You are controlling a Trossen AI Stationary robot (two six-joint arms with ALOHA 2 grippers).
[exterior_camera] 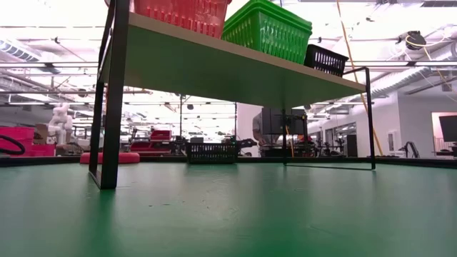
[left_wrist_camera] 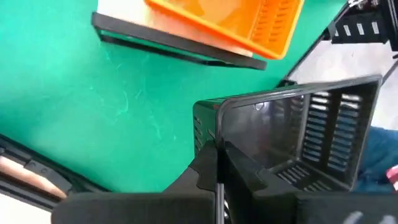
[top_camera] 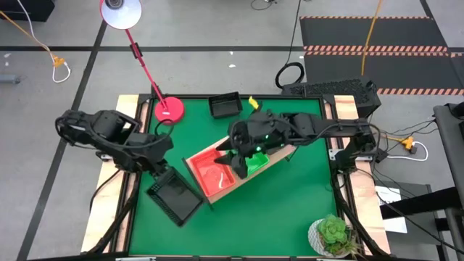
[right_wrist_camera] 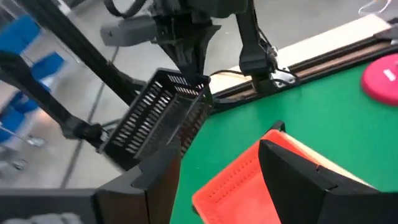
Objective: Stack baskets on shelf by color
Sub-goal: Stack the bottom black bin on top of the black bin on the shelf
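The green table (top_camera: pixel 290 210) carries the shelf (top_camera: pixel 279 161), which lies on a diagonal in the high view, its long axis running from the near-left to the far-right, with the orange-red baskets (top_camera: pixel 214 174) at its left end, the green baskets (top_camera: pixel 255 163) next to them, and a black basket (exterior_camera: pixel 327 60) at the far end that only the low view shows clearly, because the right arm covers that part from above. The left gripper (top_camera: pixel 161 168) is at the near-left of the table, its fingers pressed together on the rim of a second black basket (top_camera: pixel 175 197), which hangs tilted beside the shelf's orange end. By my reading, the black end lies away from this basket, along the shelf's long axis past the orange and green stacks, so the left arm need only bring it to the right gripper, which can take it there. The right gripper (top_camera: pixel 239 161) hovers over the shelf's middle with its fingers spread and nothing between them. A third black basket (top_camera: pixel 225 106) sits on the table at the far edge. The left wrist view shows the pinch on the rim; the right wrist view shows the basket clear of the table.
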